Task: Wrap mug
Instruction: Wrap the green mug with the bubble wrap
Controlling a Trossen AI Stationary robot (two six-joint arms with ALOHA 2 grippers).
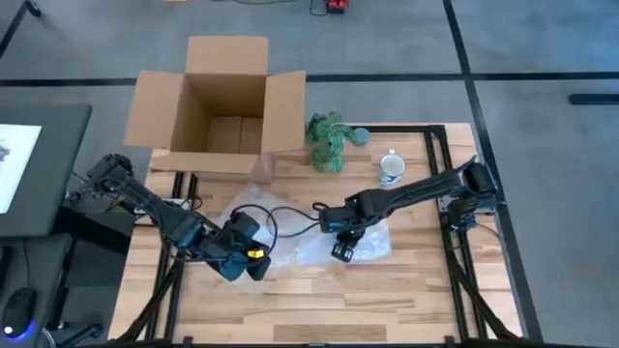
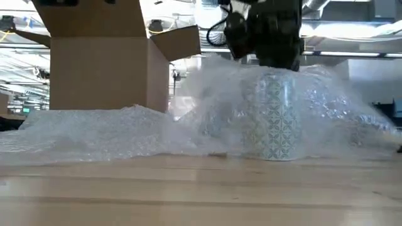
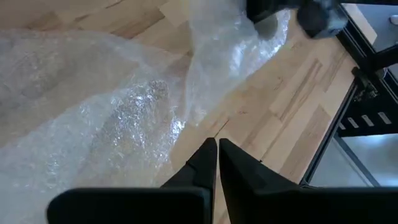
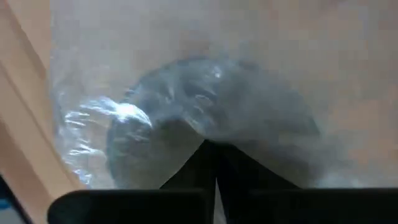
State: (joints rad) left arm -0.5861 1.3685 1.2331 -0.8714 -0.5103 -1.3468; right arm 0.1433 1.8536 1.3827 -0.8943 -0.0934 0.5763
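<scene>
Overhead, the right end effector (image 1: 343, 246) sits near the middle of the desk (image 1: 406, 290), pressed down on the bubble wrap (image 1: 290, 237) where the sheet bulges over a wrapped mug (image 1: 363, 239). The left end effector (image 1: 253, 266) hangs over the sheet's near edge, toward the desk's left side, so the right arm is plainly the nearer one. A second, bare mug (image 1: 391, 168) stands well apart toward the far right corner, beside a green plant (image 1: 329, 141), with an open cardboard box (image 1: 218, 101) at the far left corner. From desk height, the patterned mug (image 2: 273, 119) stands upright under the wrap (image 2: 125, 135), its long axis vertical, and the right arm's end effector (image 2: 276, 53) comes straight down onto its top. In the left wrist view, the left end effector (image 3: 217, 158) has its fingers pressed together on nothing, above bare desk just off the sheet's edge (image 3: 130, 118), the mug standing ahead of it across the wrap. In the right wrist view, the right end effector (image 4: 211, 158) has its fingers together, seemingly pinching film over the mug's round rim (image 4: 211, 118) directly below.
</scene>
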